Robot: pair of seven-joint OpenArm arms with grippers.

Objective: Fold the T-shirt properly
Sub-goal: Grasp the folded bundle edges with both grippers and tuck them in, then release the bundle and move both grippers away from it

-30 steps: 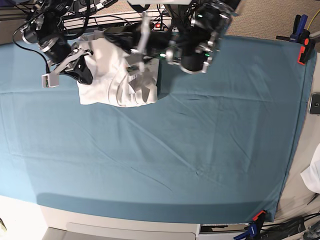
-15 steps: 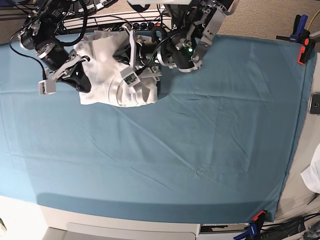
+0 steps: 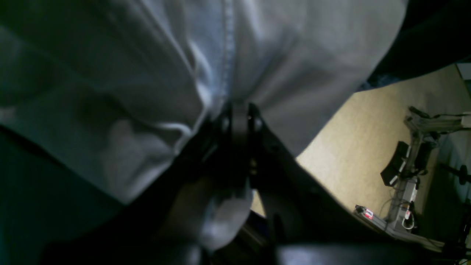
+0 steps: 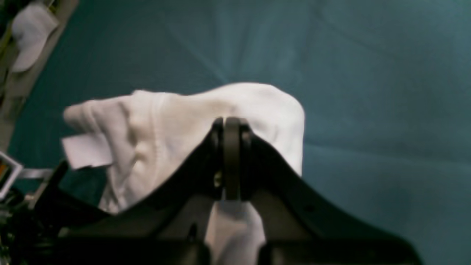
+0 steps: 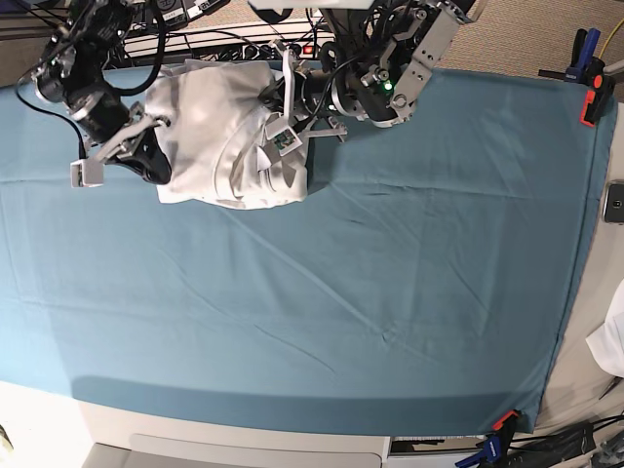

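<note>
The white T-shirt (image 5: 210, 127) lies bunched in a thick wad at the back left of the teal table cover (image 5: 390, 273). My right gripper (image 5: 154, 146) is at the wad's left edge. In the right wrist view it (image 4: 228, 127) is shut above the T-shirt (image 4: 165, 114), holding nothing. My left gripper (image 5: 285, 109) is at the wad's right side. The left wrist view shows it (image 3: 239, 112) shut above the T-shirt (image 3: 128, 92) near a stitched seam. The wrinkled cloth lies on the table below the two grippers.
Clamps (image 5: 590, 93) (image 5: 504, 421) pin the cover at the right edge. A dark device (image 5: 614, 202) and a white cloth scrap (image 5: 612, 341) lie beyond that edge. Cables and a power strip (image 5: 224, 34) run behind the table.
The left arm has come down closer to the T-shirt. The right gripper has shifted slightly left. The cloth lies much as before.
</note>
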